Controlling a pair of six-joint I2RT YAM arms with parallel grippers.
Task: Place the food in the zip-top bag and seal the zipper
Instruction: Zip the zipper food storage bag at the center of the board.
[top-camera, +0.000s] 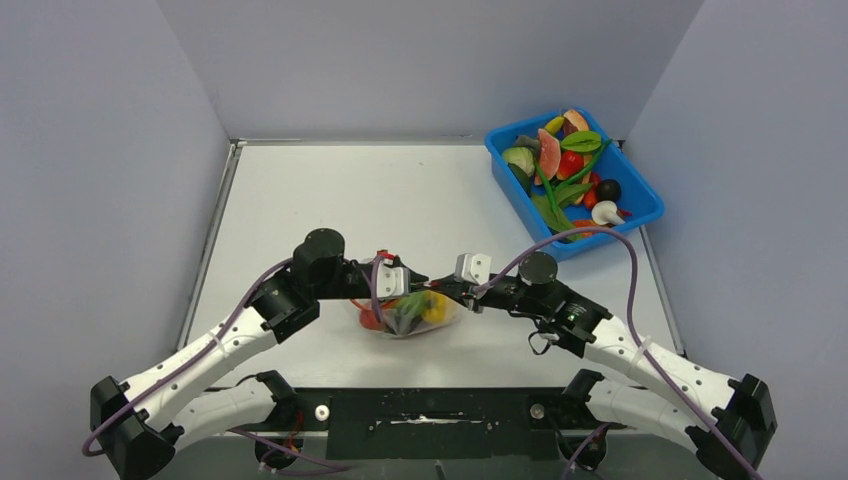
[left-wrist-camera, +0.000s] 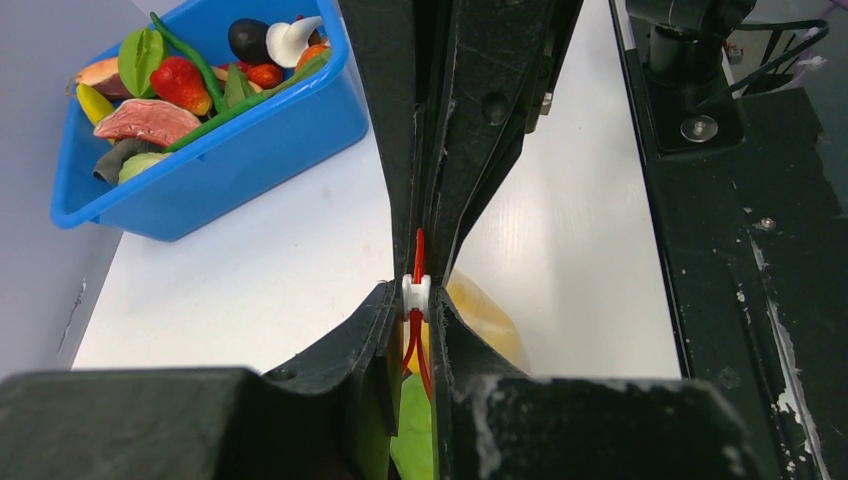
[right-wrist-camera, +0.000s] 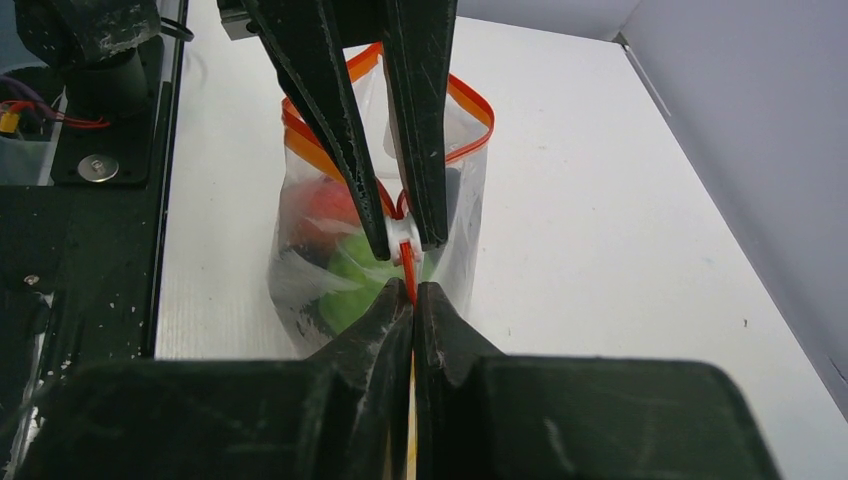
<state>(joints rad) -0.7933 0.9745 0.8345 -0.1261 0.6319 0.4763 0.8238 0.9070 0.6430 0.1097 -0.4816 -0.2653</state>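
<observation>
Worktop (top-camera: 400, 200): white, flat, open run on the left-arm side of the zip-top bag (right-wrist-camera: 300, 285).
Blue tub (left-wrist-camera: 260, 150): well apart from bag, far right.
Bag: upright between arms, food (right-wrist-camera: 345, 275) inside, mouth gaping.
Zipper (right-wrist-camera: 470, 100): axis arm to arm.
Right gripper (right-wrist-camera: 410, 290): clenched on zipper end.
Left gripper (left-wrist-camera: 416, 297): pinching white slider (right-wrist-camera: 402, 232), just beside right; likely pull is leftward.

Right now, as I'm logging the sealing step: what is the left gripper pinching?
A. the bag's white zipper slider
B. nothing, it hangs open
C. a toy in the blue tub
A: the left gripper is shut on the white slider, one finger on each side of it.
</observation>
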